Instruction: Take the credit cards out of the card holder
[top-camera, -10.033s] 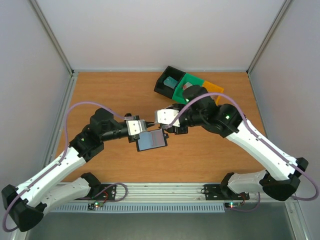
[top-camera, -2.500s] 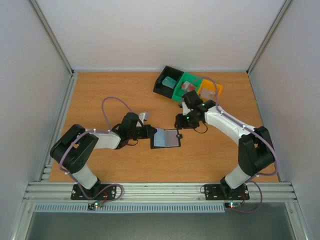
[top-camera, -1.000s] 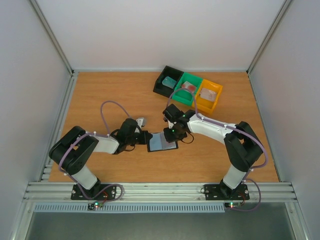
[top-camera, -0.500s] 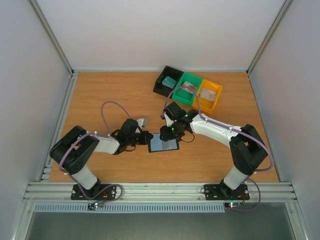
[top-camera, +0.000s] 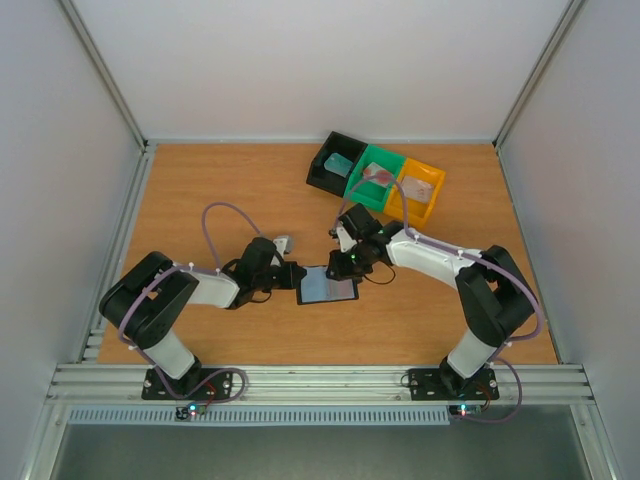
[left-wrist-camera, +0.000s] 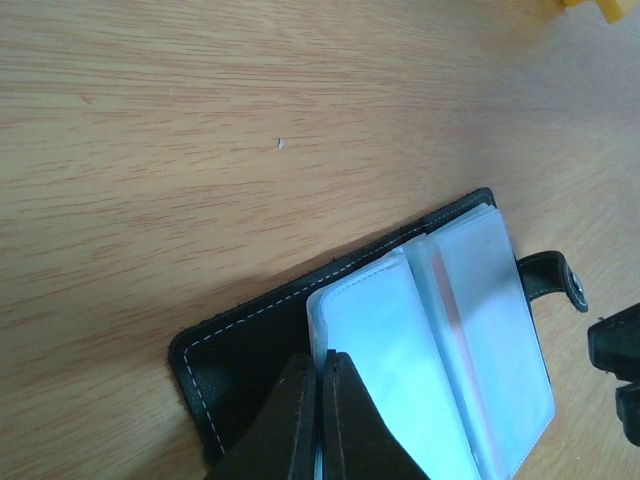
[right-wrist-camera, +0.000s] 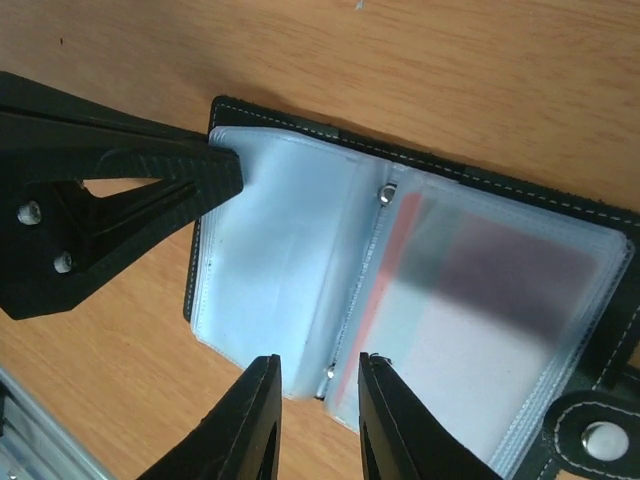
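Observation:
The card holder (top-camera: 330, 288) lies open on the table, black cover down and pale blue pockets up. My left gripper (top-camera: 297, 283) is shut on its left pocket pages; in the left wrist view (left-wrist-camera: 322, 362) the jaws pinch the sleeve edge (left-wrist-camera: 370, 330). My right gripper (top-camera: 351, 264) is open just above the holder's spine (right-wrist-camera: 318, 362). A card with a red edge (right-wrist-camera: 470, 300) shows through the right pocket. A teal card (top-camera: 340, 163) lies in the black tray, a pink card (top-camera: 377, 172) in the green tray and a whitish card (top-camera: 418, 186) in the orange tray.
The black (top-camera: 322, 172), green (top-camera: 362, 186) and orange (top-camera: 402, 209) trays stand side by side at the back right. The holder's snap tab (right-wrist-camera: 590, 440) sticks out on its right edge. Grey walls and metal rails enclose the table.
My right gripper has come down to hover open over the holder's pockets. My left gripper stays clamped on the left pages. The holder has shifted slightly.

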